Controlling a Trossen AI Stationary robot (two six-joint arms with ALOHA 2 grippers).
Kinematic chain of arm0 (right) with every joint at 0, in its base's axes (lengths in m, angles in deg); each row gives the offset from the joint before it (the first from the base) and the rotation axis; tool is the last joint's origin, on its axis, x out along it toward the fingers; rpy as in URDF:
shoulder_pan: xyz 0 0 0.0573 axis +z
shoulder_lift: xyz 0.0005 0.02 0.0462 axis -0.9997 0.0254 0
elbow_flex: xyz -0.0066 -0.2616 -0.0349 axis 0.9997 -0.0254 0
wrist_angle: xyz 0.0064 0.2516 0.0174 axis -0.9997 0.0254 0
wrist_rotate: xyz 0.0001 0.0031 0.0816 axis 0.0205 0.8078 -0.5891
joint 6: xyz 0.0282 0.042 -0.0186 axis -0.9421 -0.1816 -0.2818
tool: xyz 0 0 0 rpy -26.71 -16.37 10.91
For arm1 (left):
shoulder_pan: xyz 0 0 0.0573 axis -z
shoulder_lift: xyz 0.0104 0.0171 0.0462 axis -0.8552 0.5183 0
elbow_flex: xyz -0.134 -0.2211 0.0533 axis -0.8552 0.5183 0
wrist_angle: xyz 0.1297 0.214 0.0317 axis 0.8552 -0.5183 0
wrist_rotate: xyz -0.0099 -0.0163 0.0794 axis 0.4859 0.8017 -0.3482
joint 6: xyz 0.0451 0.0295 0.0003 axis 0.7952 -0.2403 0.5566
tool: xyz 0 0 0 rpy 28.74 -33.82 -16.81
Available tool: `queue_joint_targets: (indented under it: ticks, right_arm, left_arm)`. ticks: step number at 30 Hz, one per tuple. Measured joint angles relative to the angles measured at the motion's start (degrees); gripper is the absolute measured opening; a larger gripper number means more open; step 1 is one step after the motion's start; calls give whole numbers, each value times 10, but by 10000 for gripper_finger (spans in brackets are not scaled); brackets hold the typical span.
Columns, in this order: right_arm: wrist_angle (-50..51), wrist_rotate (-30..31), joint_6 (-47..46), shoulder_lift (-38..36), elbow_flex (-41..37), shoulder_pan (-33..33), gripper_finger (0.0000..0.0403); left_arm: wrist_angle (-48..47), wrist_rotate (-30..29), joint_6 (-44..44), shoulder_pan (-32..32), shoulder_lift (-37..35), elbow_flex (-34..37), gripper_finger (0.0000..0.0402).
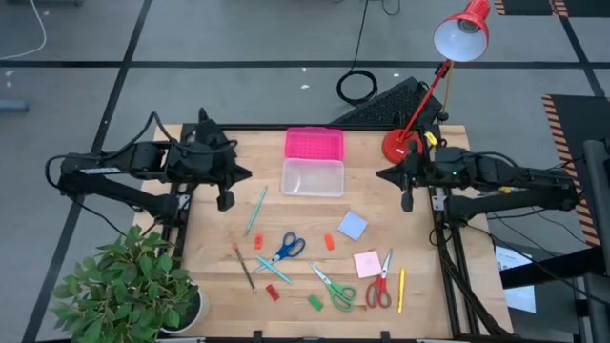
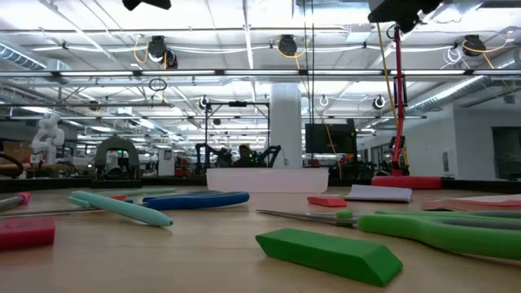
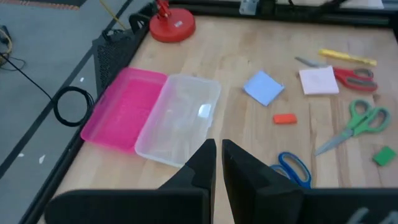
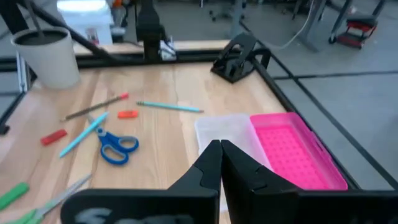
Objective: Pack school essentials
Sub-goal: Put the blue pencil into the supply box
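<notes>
The school essentials lie loose on the wooden table: blue scissors (image 1: 284, 250), green scissors (image 1: 334, 286), red scissors (image 1: 380, 287), a blue notepad (image 1: 353, 225), a pink notepad (image 1: 368, 264), a yellow pencil (image 1: 401, 290), a teal pencil (image 1: 255, 210), red erasers (image 1: 330, 242) and a green eraser (image 1: 315, 302). My left gripper (image 1: 226, 198) hangs shut above the table's far left, left of the clear box (image 1: 313, 177). My right gripper (image 1: 407, 198) hangs shut at the far right, right of that box. Neither touches anything.
The pink lid (image 1: 314, 143) lies beside the clear box on its far side. A red desk lamp (image 1: 408, 143) stands at the far right corner. A potted plant (image 1: 133, 286) sits at the near left corner. A brown pencil (image 1: 244, 265) lies near the left.
</notes>
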Motion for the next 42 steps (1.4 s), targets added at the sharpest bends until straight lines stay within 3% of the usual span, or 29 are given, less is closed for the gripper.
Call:
queue_joint_targets:
  ticks: [7,11,14,26,33,42]
  right_arm:
    - [1,-1,-21,34,17,0,0]
    - [5,0,-91,42,17,0,0]
    - [8,-2,-109,49,17,3,0]
    - [9,0,-32,90,17,8,0]
    - [-14,0,8,113,17,8,0]
    - [-97,0,62,135,17,8,0]
  left_arm:
    - [87,-15,-7,29,0,86,31]
    - [151,-15,-38,36,0,145,31]
    - [177,-15,-91,36,0,194,31]
    - [193,-21,-319,36,0,324,41]
    - [198,-66,-389,36,14,344,81]
    - [199,-61,-462,36,136,335,116]
